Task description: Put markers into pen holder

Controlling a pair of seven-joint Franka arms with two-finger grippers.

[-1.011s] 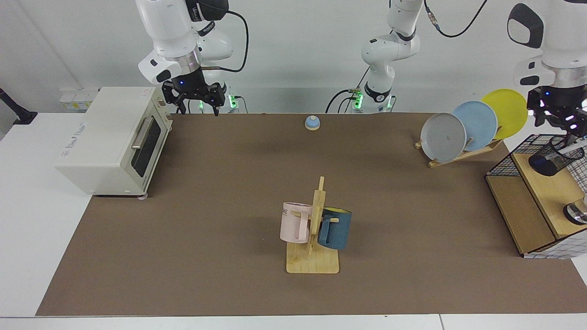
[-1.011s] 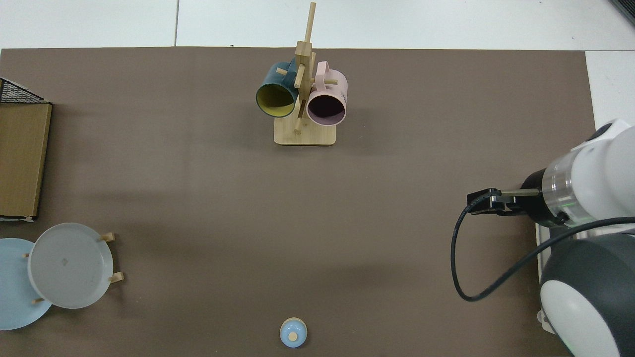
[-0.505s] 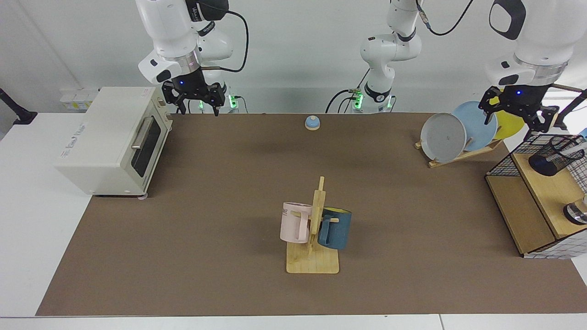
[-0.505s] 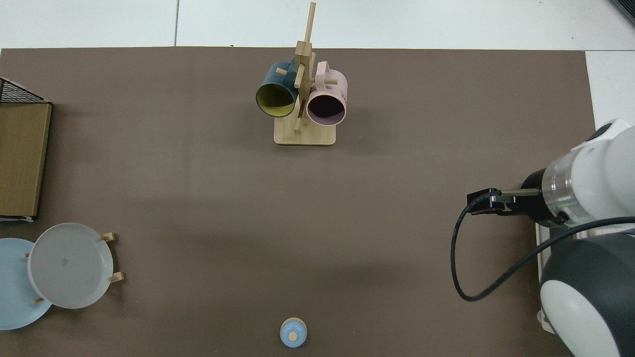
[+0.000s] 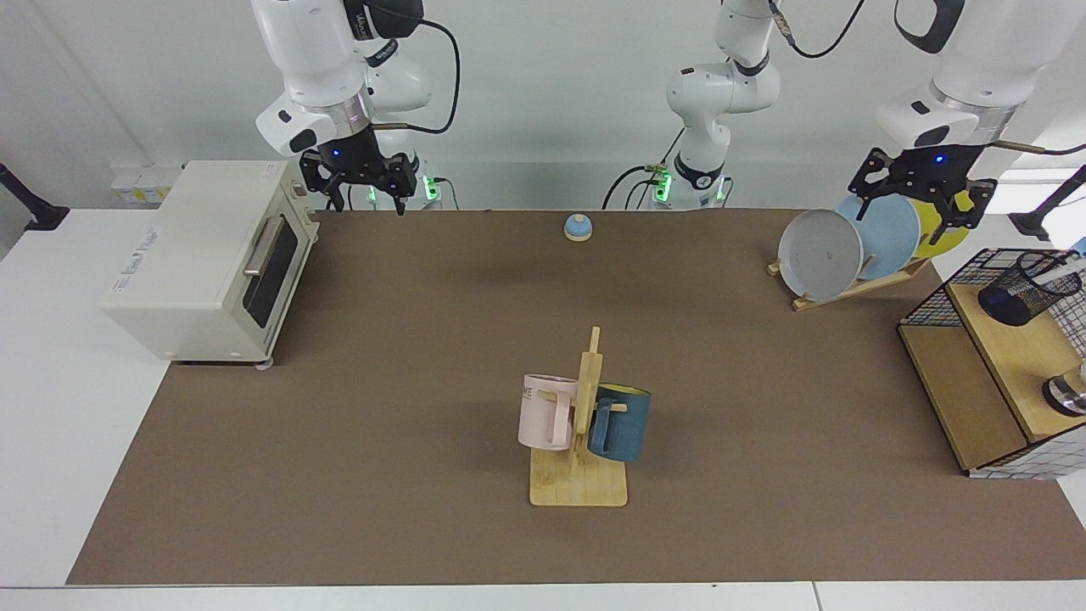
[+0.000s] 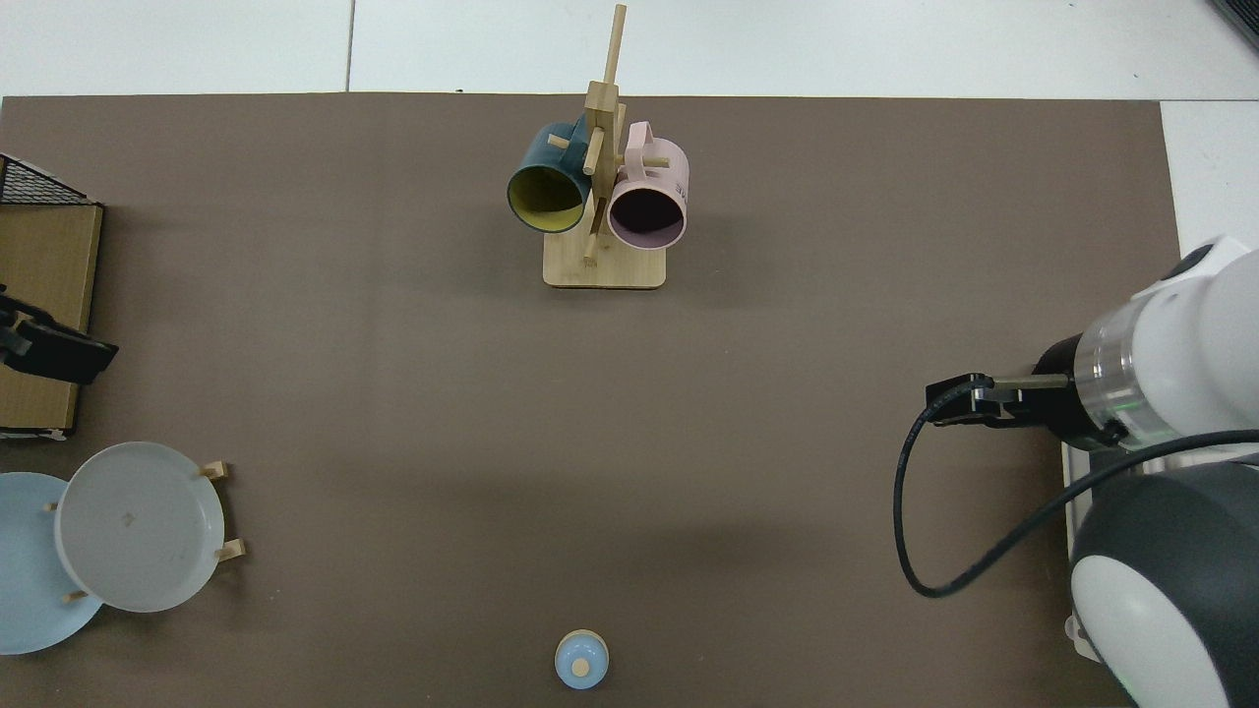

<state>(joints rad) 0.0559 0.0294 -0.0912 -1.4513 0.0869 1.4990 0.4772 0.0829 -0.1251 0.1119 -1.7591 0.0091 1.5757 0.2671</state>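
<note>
The pen holder point(image 5: 1022, 294), a black mesh cup, stands on the wooden shelf at the far right of the facing view. A white marker point(image 5: 1060, 271) with a blue end leans inside it, sticking out over the rim. My left gripper point(image 5: 915, 214) hangs open and empty above the plates, up and to the view's left of the holder. A dark piece of the left gripper point(image 6: 49, 346) shows at the left edge of the top view. My right gripper point(image 5: 365, 202) waits open beside the toaster oven, holding nothing.
A toaster oven point(image 5: 208, 259) stands at the view's left. A mug tree point(image 5: 581, 424) holds a pink and a blue mug mid-table. A plate rack point(image 5: 857, 284) carries three plates. A wire-grid basket frame point(image 5: 942, 305) surrounds the shelf. A small blue bell point(image 5: 578, 227) sits at the back.
My left gripper swung from over the pen holder toward the view's left, ending above the plates. The marker stays in the holder. The right arm has not moved.
</note>
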